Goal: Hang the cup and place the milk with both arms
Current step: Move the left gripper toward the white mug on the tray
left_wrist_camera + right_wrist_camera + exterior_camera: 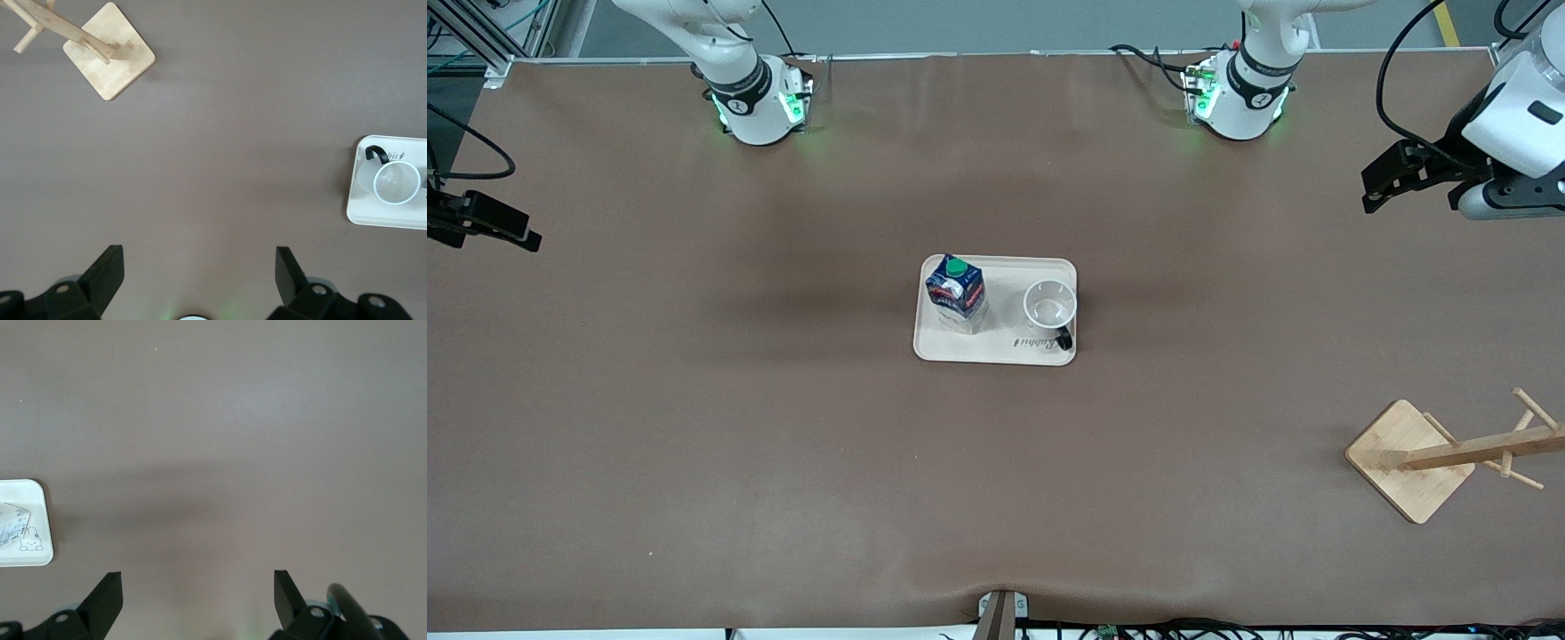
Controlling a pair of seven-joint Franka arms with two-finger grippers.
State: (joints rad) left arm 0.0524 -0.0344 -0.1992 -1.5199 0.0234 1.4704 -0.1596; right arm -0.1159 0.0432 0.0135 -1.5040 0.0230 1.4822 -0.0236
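The cup (1049,305), a white mug with a black handle, stands upright on a cream tray (996,354) at mid-table, on the side toward the left arm's end. The milk (956,292), a dark blue carton with a green cap, stands on the same tray toward the right arm's end. My left gripper (1376,185) is open and empty, up over the left arm's end of the table; its wrist view (199,263) shows the cup (397,182). My right gripper (520,231) is open and empty over the right arm's end; its wrist view (198,587) shows the milk's pale side (10,523).
A wooden cup rack (1449,453) with pegs on a square base stands nearer the front camera, toward the left arm's end; it also shows in the left wrist view (110,59). Brown table cover lies all around the tray (357,207).
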